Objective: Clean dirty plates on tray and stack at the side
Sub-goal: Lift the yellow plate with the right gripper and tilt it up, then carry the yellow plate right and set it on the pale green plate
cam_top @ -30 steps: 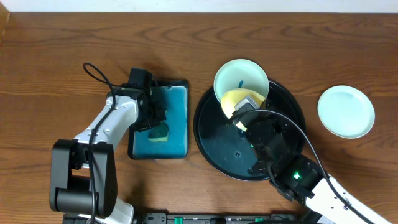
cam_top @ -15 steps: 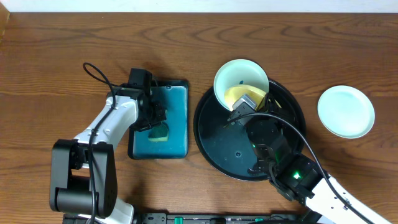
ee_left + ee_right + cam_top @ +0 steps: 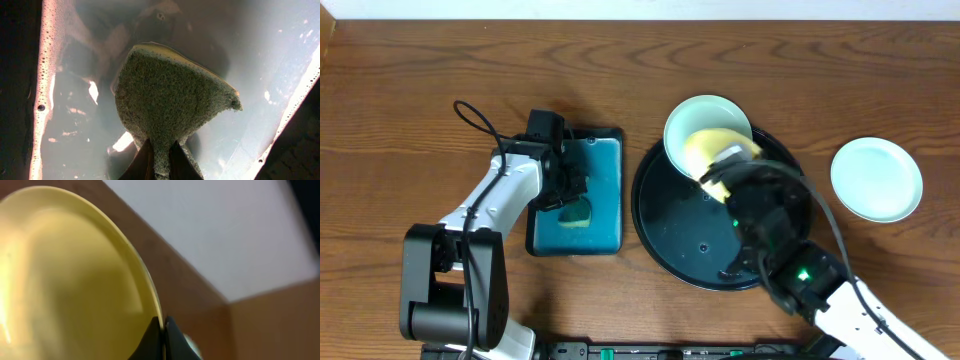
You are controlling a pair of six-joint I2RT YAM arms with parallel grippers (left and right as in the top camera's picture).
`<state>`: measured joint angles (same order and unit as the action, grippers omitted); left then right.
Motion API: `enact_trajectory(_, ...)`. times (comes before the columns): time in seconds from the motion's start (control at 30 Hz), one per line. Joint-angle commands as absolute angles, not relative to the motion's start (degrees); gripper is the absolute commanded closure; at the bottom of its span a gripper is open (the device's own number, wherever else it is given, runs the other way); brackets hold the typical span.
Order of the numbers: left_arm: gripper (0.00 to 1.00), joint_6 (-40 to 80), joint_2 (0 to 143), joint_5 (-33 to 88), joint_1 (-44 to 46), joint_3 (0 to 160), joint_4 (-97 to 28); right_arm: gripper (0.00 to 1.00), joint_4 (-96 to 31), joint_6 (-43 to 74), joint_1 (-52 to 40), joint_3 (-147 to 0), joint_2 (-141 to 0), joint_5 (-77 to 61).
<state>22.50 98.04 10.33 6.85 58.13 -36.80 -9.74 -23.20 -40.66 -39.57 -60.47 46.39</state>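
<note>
White arm shells, black joints, looping black cables, green indicator light

Yellow plate partly behind right arm

Brown wooden table, grain running side to side. Rectangular teal tray sat flat at 9 o'clock from centre. Round black tray lay just beside it at its 3 o'clock, with a narrow strip of wood between them. Pale mint plate rested alone on the wood, apart at the black tray's 3 o'clock. Second pale plate overlapped the black tray's rim at 12 o'clock; possibly its far edge touched the table.
</note>
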Motion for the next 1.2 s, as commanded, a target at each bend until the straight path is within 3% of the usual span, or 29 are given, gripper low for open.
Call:
enact_trajectory(0.0,0.92,22.11,97.43,9.45,6.5,57.43,-36.84,0.98,-13.26,-1.43,-35.33,-40.71,-60.12,39.77)
enact_trajectory(0.3,0.92,22.11,97.43,9.45,6.5,57.43,-36.88,0.98,-22.22,20.12,-21.26,-40.69,-60.42,26.55)
enact_trajectory(0.7,0.92,22.11,97.41,9.45,6.5,57.43,-36.91,0.99,-23.55,23.83,-1.67,-40.66,-65.28,-3.75)
enact_trajectory(1.17,0.93,21.67,97.43,9.45,6.5,57.43,-37.06,0.99,-24.21,32.36,22.17,-40.66,-77.6,-22.26)
